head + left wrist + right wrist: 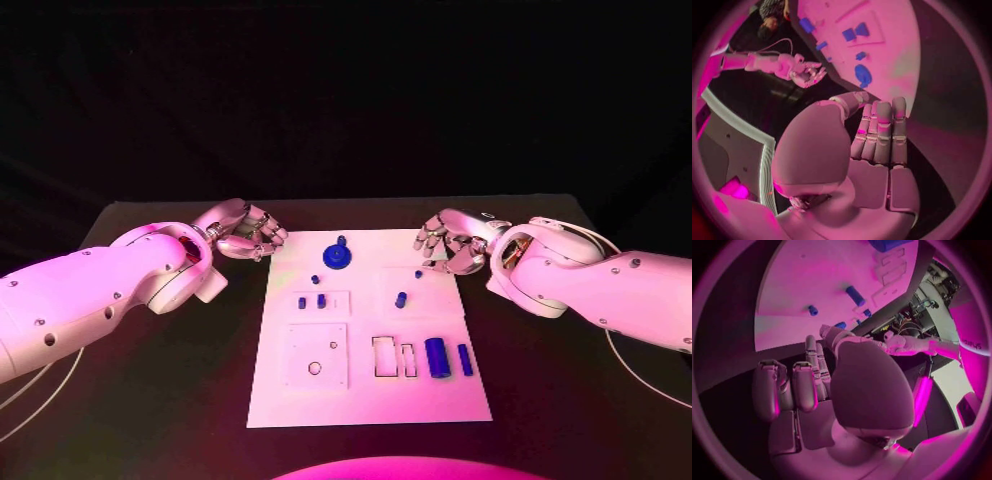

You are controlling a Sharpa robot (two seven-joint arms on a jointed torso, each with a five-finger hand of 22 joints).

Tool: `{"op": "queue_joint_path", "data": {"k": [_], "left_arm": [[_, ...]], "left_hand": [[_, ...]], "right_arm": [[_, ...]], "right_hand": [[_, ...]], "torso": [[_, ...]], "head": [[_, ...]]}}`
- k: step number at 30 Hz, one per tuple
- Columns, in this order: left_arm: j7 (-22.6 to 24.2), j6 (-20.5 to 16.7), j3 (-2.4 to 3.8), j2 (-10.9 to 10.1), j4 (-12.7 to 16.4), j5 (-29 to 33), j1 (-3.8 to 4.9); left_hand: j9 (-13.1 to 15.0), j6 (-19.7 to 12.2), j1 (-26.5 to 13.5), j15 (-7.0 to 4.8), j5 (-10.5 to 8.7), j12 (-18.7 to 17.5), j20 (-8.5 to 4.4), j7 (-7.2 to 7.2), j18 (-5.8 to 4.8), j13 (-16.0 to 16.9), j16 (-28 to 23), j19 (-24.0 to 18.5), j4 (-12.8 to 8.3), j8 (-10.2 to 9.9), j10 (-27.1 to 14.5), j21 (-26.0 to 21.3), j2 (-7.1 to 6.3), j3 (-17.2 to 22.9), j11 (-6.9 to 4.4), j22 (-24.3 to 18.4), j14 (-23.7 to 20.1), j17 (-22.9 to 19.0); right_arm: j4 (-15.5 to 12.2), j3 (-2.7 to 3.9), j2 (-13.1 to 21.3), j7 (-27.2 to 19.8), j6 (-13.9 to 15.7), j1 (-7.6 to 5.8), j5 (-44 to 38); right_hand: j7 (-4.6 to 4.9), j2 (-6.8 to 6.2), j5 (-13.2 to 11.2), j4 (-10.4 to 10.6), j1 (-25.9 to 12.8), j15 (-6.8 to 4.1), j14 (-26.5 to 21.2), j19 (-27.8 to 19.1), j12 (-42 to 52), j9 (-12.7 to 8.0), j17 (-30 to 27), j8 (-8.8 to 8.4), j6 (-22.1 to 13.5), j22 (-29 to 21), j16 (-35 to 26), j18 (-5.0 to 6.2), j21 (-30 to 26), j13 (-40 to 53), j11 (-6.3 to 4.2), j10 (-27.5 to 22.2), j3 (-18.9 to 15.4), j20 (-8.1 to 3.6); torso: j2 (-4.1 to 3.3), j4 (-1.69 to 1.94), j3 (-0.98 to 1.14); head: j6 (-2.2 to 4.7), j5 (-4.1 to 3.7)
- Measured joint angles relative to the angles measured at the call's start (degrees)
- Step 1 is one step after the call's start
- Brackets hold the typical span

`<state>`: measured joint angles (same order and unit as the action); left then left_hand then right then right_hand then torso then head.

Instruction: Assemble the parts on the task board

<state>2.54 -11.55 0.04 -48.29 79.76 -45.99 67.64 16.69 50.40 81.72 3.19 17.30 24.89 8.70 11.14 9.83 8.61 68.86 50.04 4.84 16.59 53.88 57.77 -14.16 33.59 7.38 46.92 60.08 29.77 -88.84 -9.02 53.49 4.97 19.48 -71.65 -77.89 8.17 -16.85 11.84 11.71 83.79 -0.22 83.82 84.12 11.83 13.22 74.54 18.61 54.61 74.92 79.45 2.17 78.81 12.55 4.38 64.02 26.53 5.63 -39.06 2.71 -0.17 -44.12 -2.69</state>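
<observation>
Hands (248, 232) (450, 242) flank task board (368, 400); blue parts (437, 357) untouched.

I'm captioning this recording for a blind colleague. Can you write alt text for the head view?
A white task board lies mid-table with small blue parts scattered on it, untouched. The left hand and right hand hover at the board's far corners, fingers curled, holding nothing.

Board's far edge: round blue part (336, 257) stands near it; both hands flank it
Board's near edge: bare plate (368, 405); open approach
</observation>
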Motion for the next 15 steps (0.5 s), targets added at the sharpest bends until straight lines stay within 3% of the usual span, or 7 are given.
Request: {"op": "queue_joint_path", "data": {"k": [7,15], "left_arm": [[7.93,-0.25,0.02,-1.52,2.89,20.53,0.0],[12.89,0.12,0.02,-2.52,4.43,31.7,-0.03]], "left_hand": [[0.01,0.16,-1.25,-0.21,0.0,1.91,0.0,-0.15,-0.03,0.36,-2.09,0.0,1.09,0.62,0.73,-3.86,0.31,-2.93,-0.32,-2.76,-0.83,-1.49],[0.28,0.52,-1.06,-0.21,0.0,2.56,0.0,-0.5,-0.05,0.52,-2.37,0.0,1.09,1.29,1.12,-4.58,0.64,-3.24,-0.72,-3.39,-0.82,-1.72]], "right_arm": [[-0.09,-0.05,-0.75,0.85,-1.73,0.9,-6.63],[0.68,-0.1,-2.0,2.19,-3.03,2.17,-10.81]], "right_hand": [[0.15,0.13,-0.33,-0.57,-0.88,0.03,0.03,0.0,-1.24,-0.06,0.02,-0.28,0.16,0.0,0.0,0.0,-0.82,-0.96,0.44,-0.36,-1.08,0.0],[0.26,0.03,-0.33,-0.56,-1.24,0.21,0.21,0.0,-1.24,-0.11,0.03,-0.28,0.27,-0.01,0.0,0.0,-0.82,-1.16,0.46,-0.35,-1.38,0.0]], "torso": [[-0.02,0.0,-0.1],[-0.02,0.07,-0.1]], "head": [[0.02,-0.55],[-0.12,-0.82]]}}
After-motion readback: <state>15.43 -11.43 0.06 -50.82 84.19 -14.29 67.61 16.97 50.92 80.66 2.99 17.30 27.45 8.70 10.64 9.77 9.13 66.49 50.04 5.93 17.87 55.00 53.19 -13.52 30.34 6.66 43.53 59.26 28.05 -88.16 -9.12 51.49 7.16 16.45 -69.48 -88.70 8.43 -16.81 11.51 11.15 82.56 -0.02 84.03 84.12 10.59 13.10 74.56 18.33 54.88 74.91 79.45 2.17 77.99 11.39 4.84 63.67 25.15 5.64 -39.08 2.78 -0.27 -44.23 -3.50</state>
